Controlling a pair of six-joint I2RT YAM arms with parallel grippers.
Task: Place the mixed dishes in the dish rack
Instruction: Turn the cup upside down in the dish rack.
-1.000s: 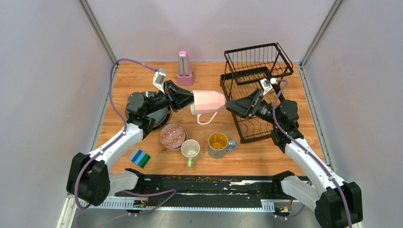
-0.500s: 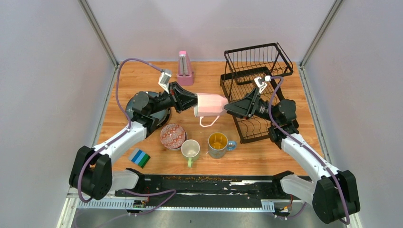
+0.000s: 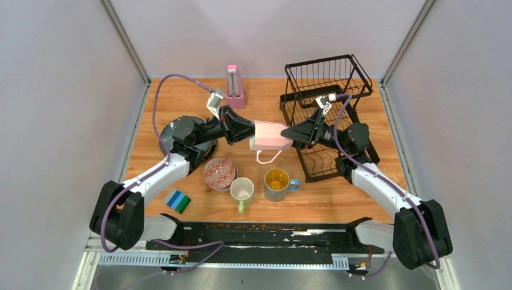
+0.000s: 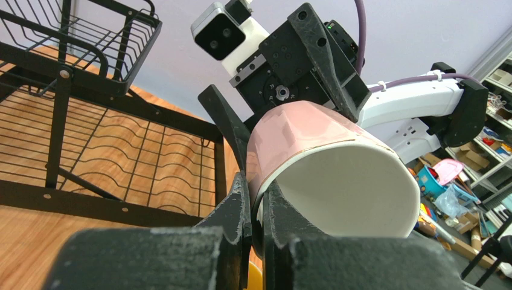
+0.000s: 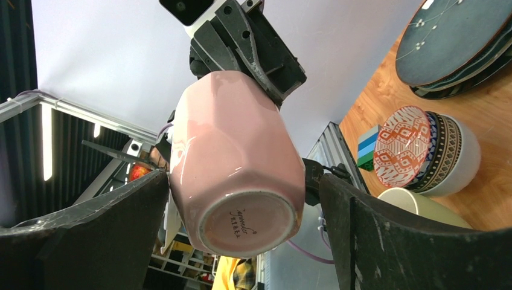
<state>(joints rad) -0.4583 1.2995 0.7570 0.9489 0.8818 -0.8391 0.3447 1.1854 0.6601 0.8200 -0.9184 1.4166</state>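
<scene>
The left gripper (image 3: 246, 132) is clamped on the rim of the pink mug (image 3: 270, 135). In the left wrist view one finger sits inside the mouth and the other outside the wall.

The pink mug hangs above the table (image 3: 181, 96) at the centre of the top view. It lies on its side with the handle pointing down, just left of the dish rack (image 3: 326, 77). Its mouth faces the left gripper and its base faces the right gripper (image 3: 291, 134).

The right gripper is spread wide, with its fingers (image 5: 121, 223) flanking the base end of the mug in the right wrist view. Contact between these fingers and the mug wall cannot be confirmed.

- Plates (image 3: 175, 128): stacked at centre left, partly under the left arm.
- Patterned bowl (image 3: 219, 173), green mug (image 3: 242, 191) and grey mug (image 3: 277, 183): standing on the table below the pink mug.
- Dish rack: at upper right of the top view.
</scene>
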